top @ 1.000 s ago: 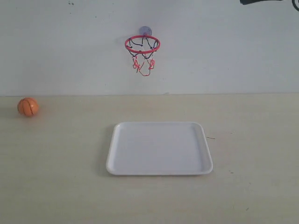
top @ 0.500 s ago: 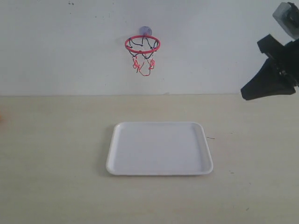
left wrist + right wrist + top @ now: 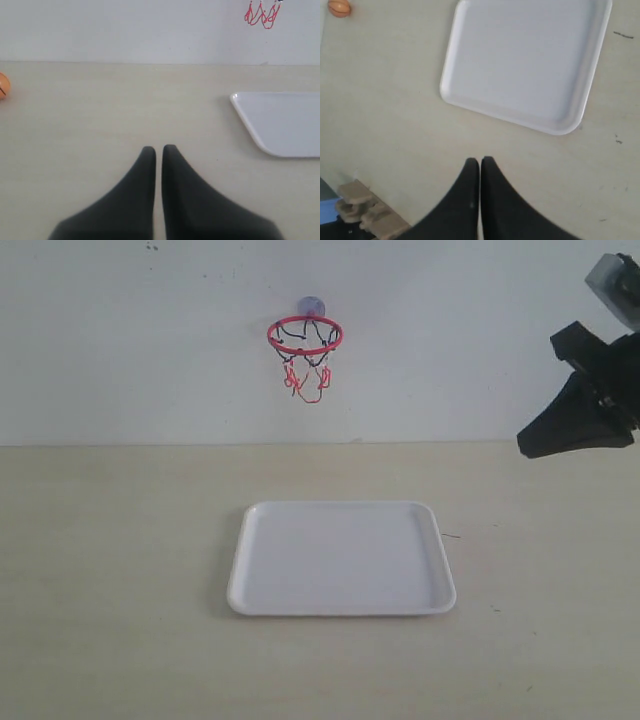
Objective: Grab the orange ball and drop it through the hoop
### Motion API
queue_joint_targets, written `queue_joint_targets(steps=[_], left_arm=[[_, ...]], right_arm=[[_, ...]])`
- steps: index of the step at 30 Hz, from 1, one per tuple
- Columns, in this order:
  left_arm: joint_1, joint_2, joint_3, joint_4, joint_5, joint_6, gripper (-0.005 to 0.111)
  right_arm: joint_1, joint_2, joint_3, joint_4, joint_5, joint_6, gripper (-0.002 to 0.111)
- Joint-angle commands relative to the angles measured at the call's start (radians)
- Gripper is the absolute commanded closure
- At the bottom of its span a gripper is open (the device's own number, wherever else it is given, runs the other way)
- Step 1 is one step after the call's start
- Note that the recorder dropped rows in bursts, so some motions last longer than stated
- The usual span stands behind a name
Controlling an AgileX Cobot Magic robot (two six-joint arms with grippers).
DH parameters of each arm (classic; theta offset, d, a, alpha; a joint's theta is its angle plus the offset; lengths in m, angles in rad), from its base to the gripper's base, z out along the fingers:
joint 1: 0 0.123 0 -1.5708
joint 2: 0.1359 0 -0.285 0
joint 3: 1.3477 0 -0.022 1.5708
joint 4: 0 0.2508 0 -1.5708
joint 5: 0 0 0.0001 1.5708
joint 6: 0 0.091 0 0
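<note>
Hovering both grippers clear of the orange ball (image 3: 2,85), jaws pressed together on nothing.
Holding the left gripper (image 3: 157,148) low over bare table (image 3: 120,590), fingertips meeting, gripping nothing; hanging the right gripper (image 3: 479,160) high at the right of the white tray (image 3: 340,507), likewise closed and empty. Leaving the ball resting on the table close to the wall, well apart from the tray and outside the exterior view, with the hoop (image 3: 305,348) sticking to the wall above the tray.

My left gripper (image 3: 158,150) and right gripper (image 3: 479,161) are matte black. The orange ball (image 3: 2,86) has thin black seams. At twelve o'clock from the white tray (image 3: 340,560), the hoop (image 3: 305,348) has a red ring and a black-and-red net. The table (image 3: 120,590) is pale beige.
</note>
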Motion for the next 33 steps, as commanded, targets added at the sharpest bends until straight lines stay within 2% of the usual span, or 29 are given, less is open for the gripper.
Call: queue_joint_targets(steps=[1, 6, 9, 12, 15, 18, 24, 29, 33], left_arm=[[0.002, -0.003, 0.004, -0.011, -0.002, 0.003, 0.103], [0.002, -0.003, 0.004, -0.011, -0.002, 0.003, 0.103], [0.002, -0.003, 0.004, -0.011, -0.002, 0.003, 0.103], [0.002, -0.003, 0.004, -0.011, -0.002, 0.003, 0.103], [0.002, -0.003, 0.004, -0.011, -0.002, 0.003, 0.103], [0.002, -0.003, 0.004, -0.011, -0.002, 0.003, 0.103], [0.002, -0.003, 0.004, -0.011, -0.002, 0.003, 0.103], [0.002, -0.003, 0.004, -0.011, -0.002, 0.003, 0.103], [0.002, -0.003, 0.004, -0.011, -0.002, 0.003, 0.103]], right_arm=[[0.002, -0.107, 0.003, 0.003, -0.111, -0.001, 0.109], [0.002, -0.302, 0.003, 0.003, -0.306, -0.001, 0.109], [0.002, -0.501, 0.003, 0.008, -0.507, -0.001, 0.109], [0.01, -0.608, 0.003, 0.008, -0.626, -0.001, 0.109], [0.124, -0.713, 0.003, 0.008, -0.779, -0.001, 0.109], [0.198, -0.81, 0.003, 0.008, -0.816, -0.001, 0.109], [0.203, -0.978, 0.01, -0.061, -0.854, -0.047, 0.109], [0.199, -1.111, 0.205, -0.108, -1.037, -0.071, 0.109], [0.199, -1.258, 0.513, -0.1, -1.256, -0.071, 0.109]])
